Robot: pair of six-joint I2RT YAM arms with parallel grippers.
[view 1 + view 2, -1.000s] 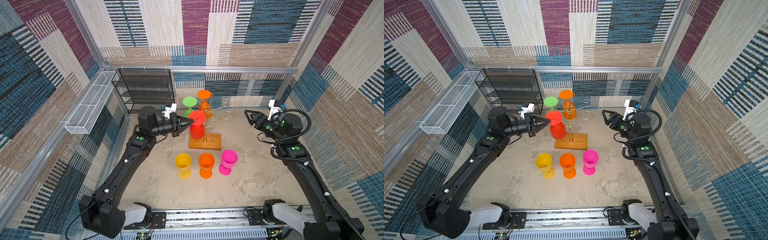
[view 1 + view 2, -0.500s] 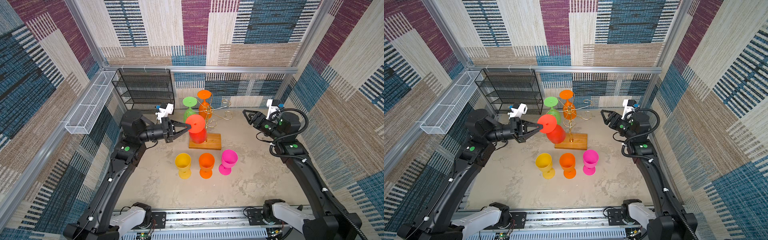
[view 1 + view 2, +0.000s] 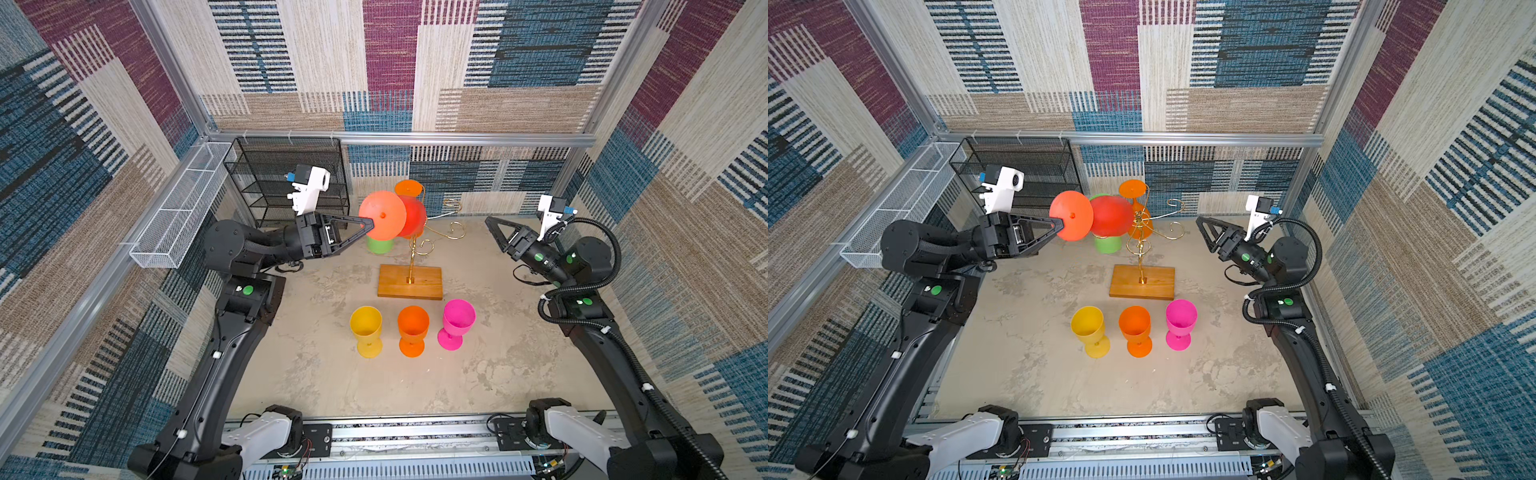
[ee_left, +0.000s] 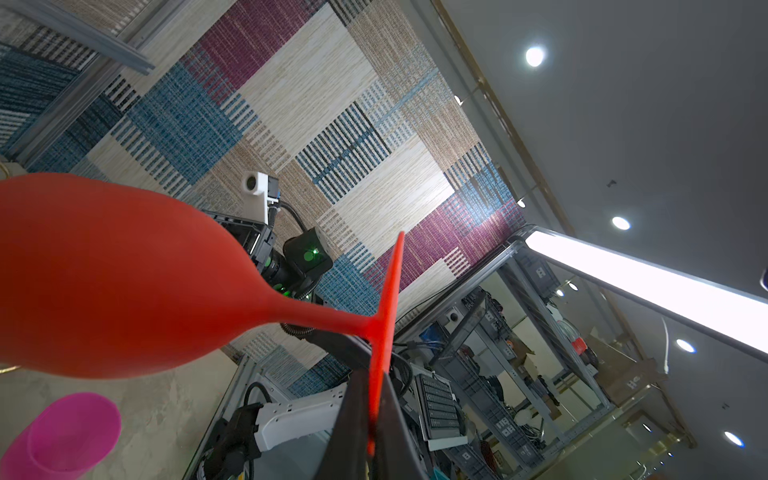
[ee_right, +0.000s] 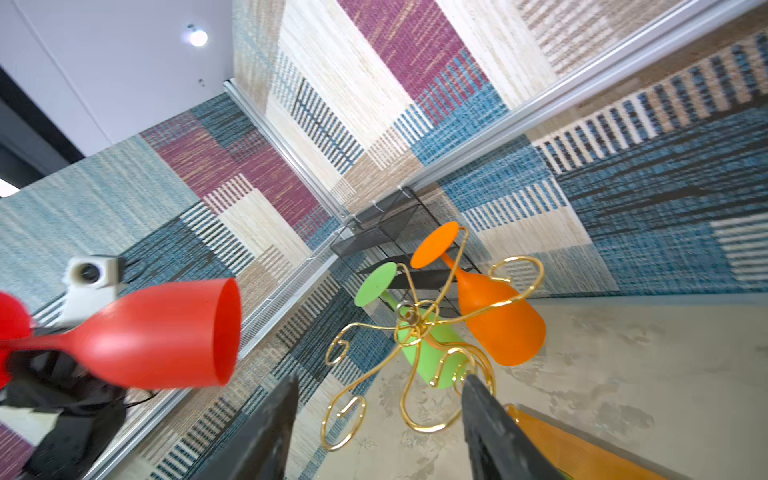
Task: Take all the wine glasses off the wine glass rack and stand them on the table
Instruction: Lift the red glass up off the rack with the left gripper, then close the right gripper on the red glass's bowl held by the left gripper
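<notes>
My left gripper (image 3: 368,226) is shut on the rim of the foot of a red wine glass (image 3: 384,214). It holds the glass on its side in the air, up beside the top of the wine glass rack (image 3: 411,254) and free of its gold arms in the right wrist view. In the left wrist view the thin red foot is pinched between my fingers (image 4: 353,399), and the bowl (image 4: 124,282) points away. A green glass (image 5: 432,357) and an orange glass (image 5: 498,324) hang upside down on the rack (image 5: 415,328). My right gripper (image 3: 490,220) is open and empty, right of the rack.
Yellow (image 3: 365,328), orange (image 3: 412,328) and pink (image 3: 457,322) glasses stand upright in a row in front of the rack's wooden base (image 3: 409,283). A black mesh shelf unit (image 3: 286,183) and a white wire basket (image 3: 178,208) are at the back left.
My left gripper has drawn the red glass off the rack, lifted it and tipped it onto its side. My right gripper has shifted slightly and narrowed a little.
</notes>
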